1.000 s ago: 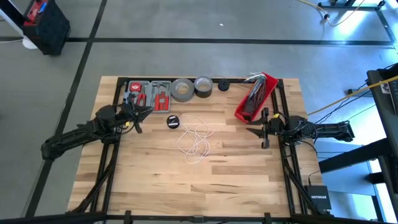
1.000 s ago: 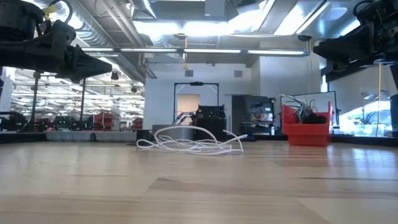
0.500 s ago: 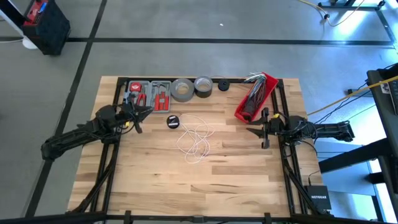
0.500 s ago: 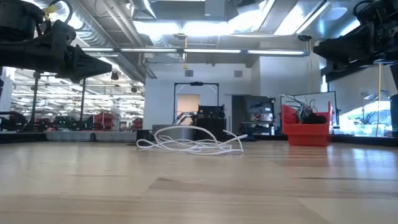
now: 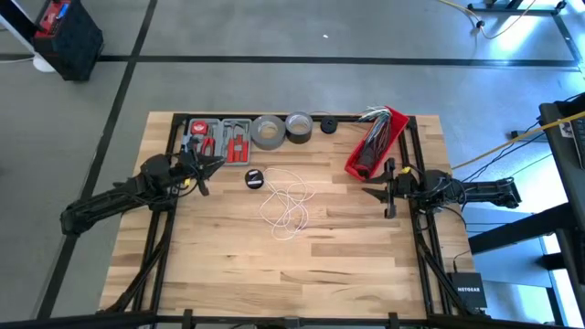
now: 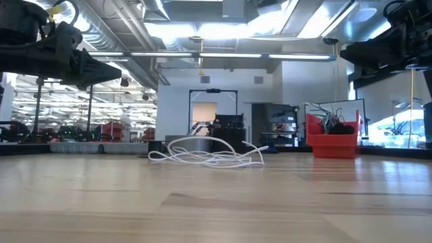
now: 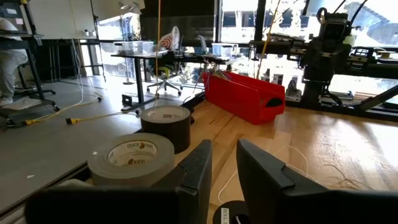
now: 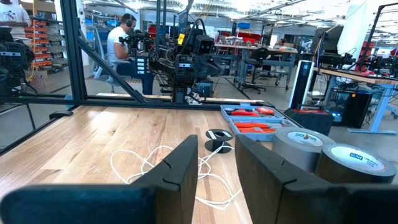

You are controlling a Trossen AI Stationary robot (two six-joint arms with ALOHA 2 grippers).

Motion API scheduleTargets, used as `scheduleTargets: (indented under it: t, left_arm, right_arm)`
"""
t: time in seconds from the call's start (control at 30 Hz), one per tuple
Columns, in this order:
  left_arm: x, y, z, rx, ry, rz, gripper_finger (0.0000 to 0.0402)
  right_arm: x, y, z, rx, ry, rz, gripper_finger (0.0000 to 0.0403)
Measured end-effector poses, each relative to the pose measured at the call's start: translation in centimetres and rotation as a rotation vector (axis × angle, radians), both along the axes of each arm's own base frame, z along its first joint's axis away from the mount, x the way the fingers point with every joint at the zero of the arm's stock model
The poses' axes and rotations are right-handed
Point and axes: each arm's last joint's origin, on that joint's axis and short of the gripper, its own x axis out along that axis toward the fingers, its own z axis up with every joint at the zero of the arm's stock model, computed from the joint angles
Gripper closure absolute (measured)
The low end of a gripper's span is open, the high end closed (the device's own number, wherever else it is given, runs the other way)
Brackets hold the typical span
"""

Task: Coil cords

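the thin white string-like cord (image 5: 286, 205) lies in a loose tangle of loops on the wooden worktop (image 5: 302, 265), a little toward the far edge from the middle, nothing touching it. its tangle runs longer from the far edge toward the near edge than across. the left hand (image 5: 208, 168) hangs above the worktop by the left edge, fingers a little apart and holding nothing; the right hand (image 5: 382, 192) hangs by the right edge, also parted and empty. the cord lies between them, inward from each, and looks somewhat nearer the left hand. a small black round spool (image 5: 254, 179) sits just beside the cord's far-left loops, between it and the left hand.
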Motion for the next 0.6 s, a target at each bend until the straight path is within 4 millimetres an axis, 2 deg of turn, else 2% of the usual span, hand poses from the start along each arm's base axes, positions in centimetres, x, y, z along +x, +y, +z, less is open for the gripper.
scheduleTargets:
  t: [0.17,0.27,0.4,0.6]
  left_arm:
    - [0.0,0.0,0.01,0.0,0.0,0.0,0.0334]
    - [0.0,0.0,0.01,0.0,0.0,0.0,0.0334]
    - [0.0,0.0,0.07,0.003,-0.008,0.0,0.0334]
    - [0.0,0.0,0.52,-0.129,-0.122,-0.002,0.0334]
  right_arm:
    - [0.0,0.0,0.07,0.034,-0.008,0.001,0.0292]
    - [-0.02,-0.01,0.25,0.293,-0.042,0.018,0.0292]
    - [-0.02,0.06,0.26,0.459,-0.047,0.051,0.0292]
    - [-0.02,0.3,0.34,0.491,-0.037,0.137,0.0292]
